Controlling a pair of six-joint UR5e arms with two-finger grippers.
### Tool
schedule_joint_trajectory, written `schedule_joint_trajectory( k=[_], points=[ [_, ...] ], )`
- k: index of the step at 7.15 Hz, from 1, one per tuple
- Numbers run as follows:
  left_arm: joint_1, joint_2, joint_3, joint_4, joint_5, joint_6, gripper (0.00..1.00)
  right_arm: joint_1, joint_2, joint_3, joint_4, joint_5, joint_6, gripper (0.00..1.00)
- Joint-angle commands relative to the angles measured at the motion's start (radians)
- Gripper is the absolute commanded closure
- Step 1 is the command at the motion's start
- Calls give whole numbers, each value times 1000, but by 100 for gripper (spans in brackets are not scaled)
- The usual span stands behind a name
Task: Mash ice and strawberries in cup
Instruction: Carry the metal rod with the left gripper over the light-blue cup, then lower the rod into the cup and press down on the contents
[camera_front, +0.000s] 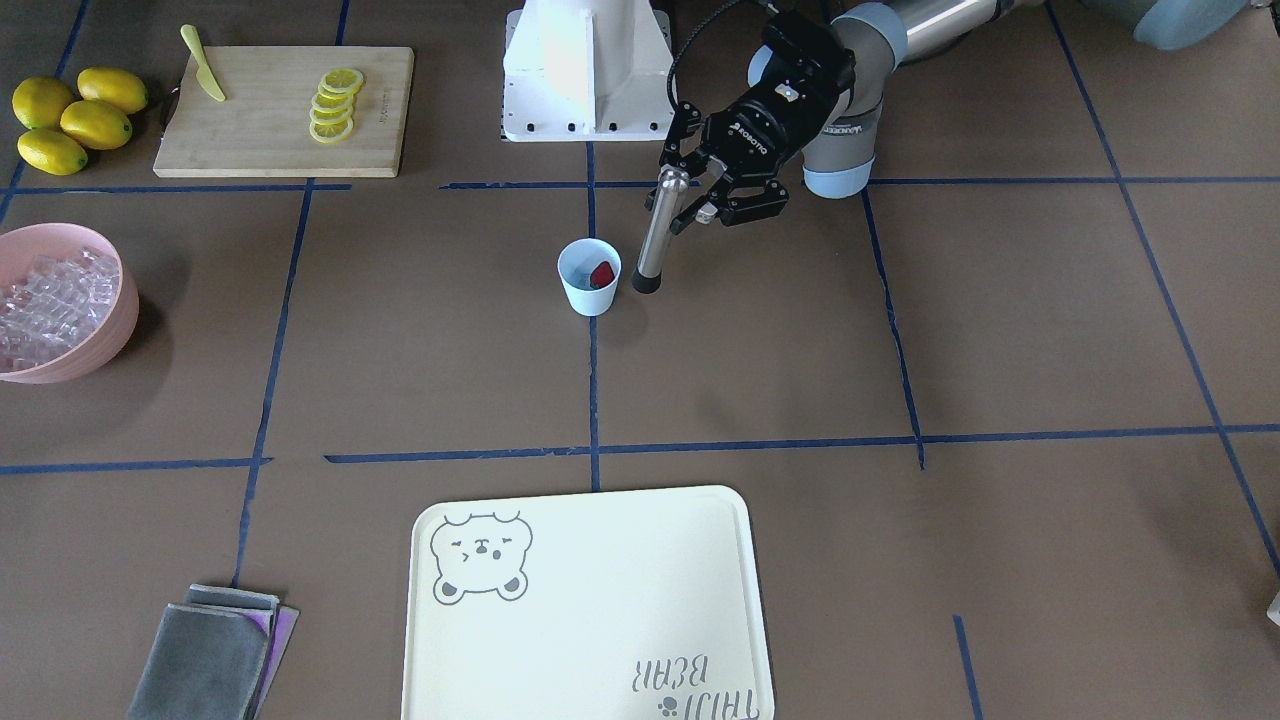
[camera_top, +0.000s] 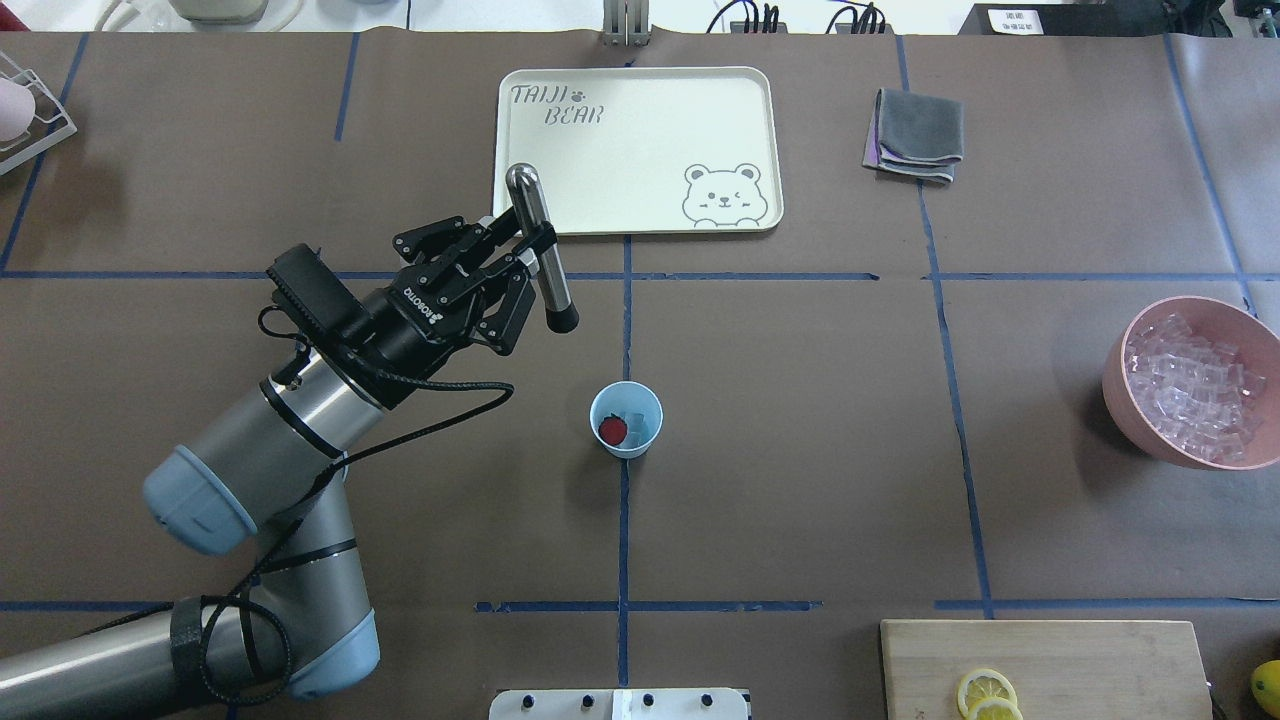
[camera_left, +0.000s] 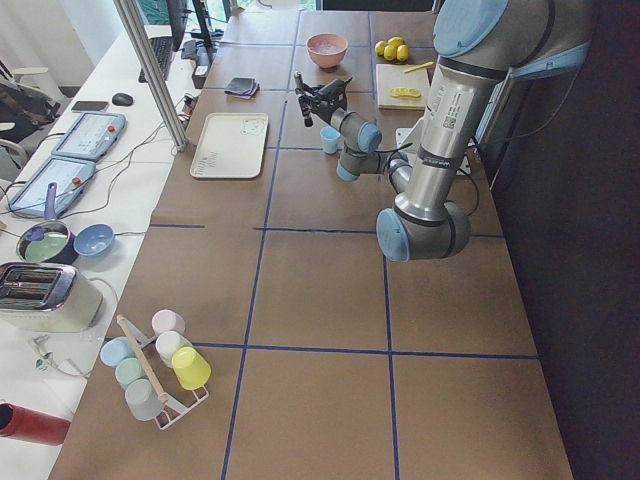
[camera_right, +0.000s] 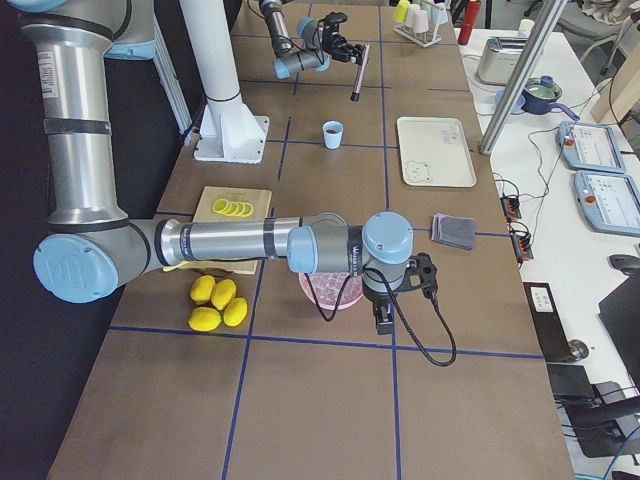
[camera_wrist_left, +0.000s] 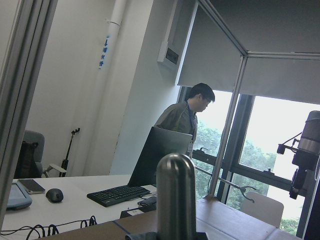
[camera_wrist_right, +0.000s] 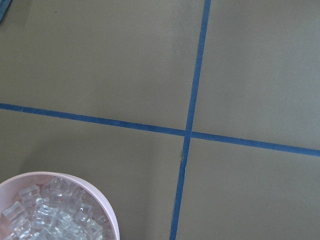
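The pale-blue cup (camera_front: 590, 290) stands at the table's middle and also shows in the overhead view (camera_top: 648, 435). In it lie a dark-red strawberry (camera_top: 612, 430) and clear ice (camera_top: 637, 424). My left gripper (camera_front: 690, 195) is shut on a silver muddler (camera_front: 655, 235) with a black tip, near its top end. The muddler (camera_top: 545, 265) hangs tilted, outside the cup on its left-arm side, not touching it. My right gripper (camera_right: 383, 318) shows only in the exterior right view, beside the pink bowl; it is open.
A pink bowl (camera_top: 1115, 370) of ice cubes (camera_top: 1195, 385) stands at the right side. A cream bear tray (camera_top: 640, 150) and folded cloths (camera_top: 915, 135) lie at the far side. A cutting board (camera_front: 270, 130) holds lemon slices (camera_front: 335, 105) and a knife (camera_front: 203, 63); whole lemons (camera_front: 75, 120) lie beside it.
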Motion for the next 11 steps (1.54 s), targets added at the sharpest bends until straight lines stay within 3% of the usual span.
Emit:
schedule_joint_trajectory(
  k=[1, 7, 11],
  points=[
    [106, -13, -7, 31, 91, 62, 100, 0, -7, -3, 0, -1, -1, 1],
    [199, -33, 4, 57, 145, 54, 100, 0, -7, -11, 0, -5, -1, 1],
    [194, -61, 12, 54, 139, 53, 100, 0, -7, -11, 0, -5, -1, 1]
  ],
)
